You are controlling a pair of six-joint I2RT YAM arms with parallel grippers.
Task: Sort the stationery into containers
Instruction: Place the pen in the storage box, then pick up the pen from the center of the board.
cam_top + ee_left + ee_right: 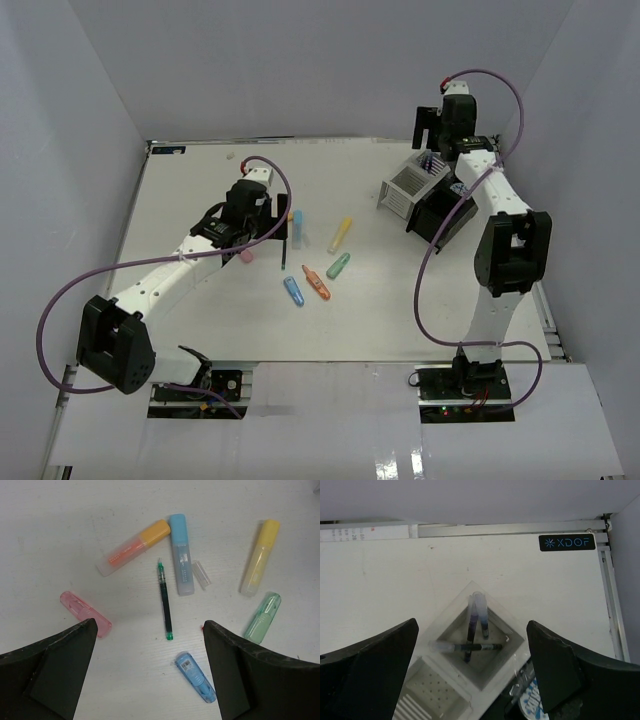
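The biggest risk sits under the left fingers (268, 225). The green pen (165, 602) is thin and lies flat on the tabletop (45, 535), so a close that is not squarely across it could roll it away or ride over it. The small blue marker (196, 676) lies close inside the right-hand finger and the pink marker (85, 614) just off the left-hand one. A careless descent would likely shove either of them. The blue marker (181, 555) and a clear cap (201, 575) lie just beyond the pen's far end and could be nudged too.

At the right fingers (437, 150), one dark pen (470, 646) lies crosswise in the white container (507, 630). It may be resting on the edge rather than fully inside, but the view does not settle it. A bump on the light box could tip it or spill that pen.

The left arm reaches out low over the middle of the tabletop, wrist down, fingers spread wide and empty, with the green pen between and ahead of them. The right arm is folded tall, wrist tilted well away from straight down. Its fingers are parted with nothing held, and the pen compartment is centred between them.
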